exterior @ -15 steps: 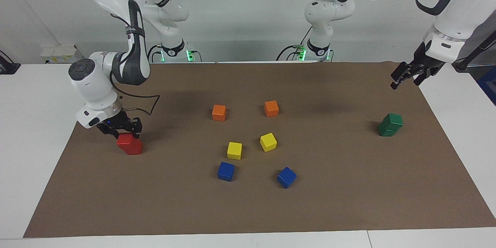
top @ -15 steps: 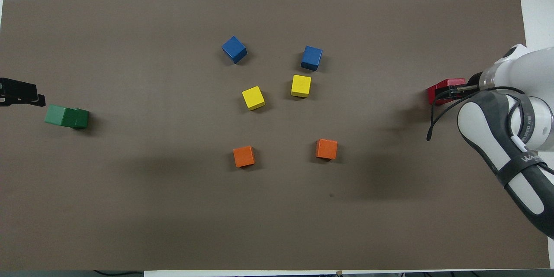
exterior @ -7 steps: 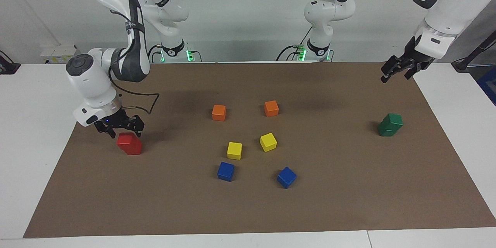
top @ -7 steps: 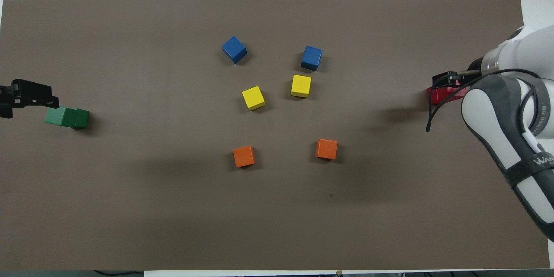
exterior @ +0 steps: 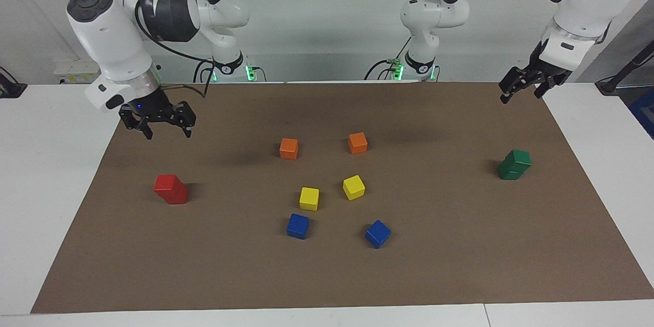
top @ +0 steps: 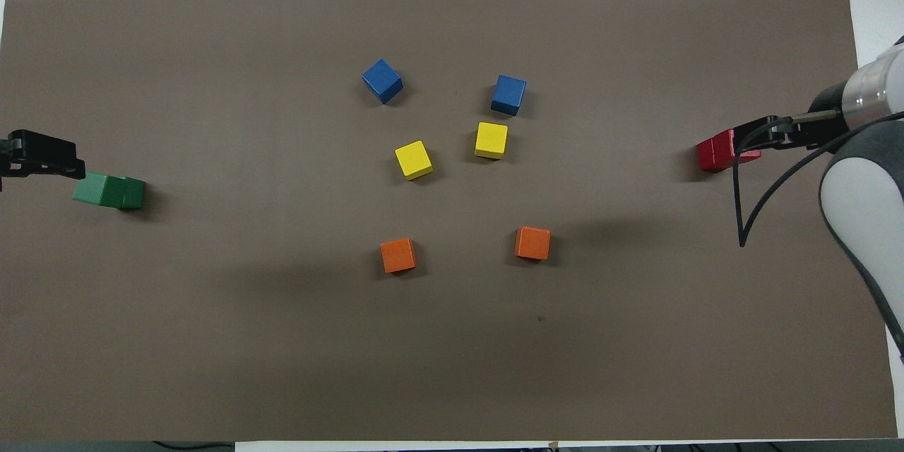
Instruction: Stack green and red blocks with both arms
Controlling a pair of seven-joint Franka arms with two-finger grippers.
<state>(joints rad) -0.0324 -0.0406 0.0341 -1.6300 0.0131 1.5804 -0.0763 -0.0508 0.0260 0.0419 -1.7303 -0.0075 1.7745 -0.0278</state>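
From my station both stacks look finished: the red blocks (exterior: 170, 189) sit stacked at the right arm's end of the bench, the green blocks (exterior: 515, 164) at the left arm's, with right gripper (exterior: 157, 120) and left gripper (exterior: 526, 85) raised, jaws apart, empty.

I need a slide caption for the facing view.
Red stack and green stack stand finished; right gripper and left gripper hang above, open.
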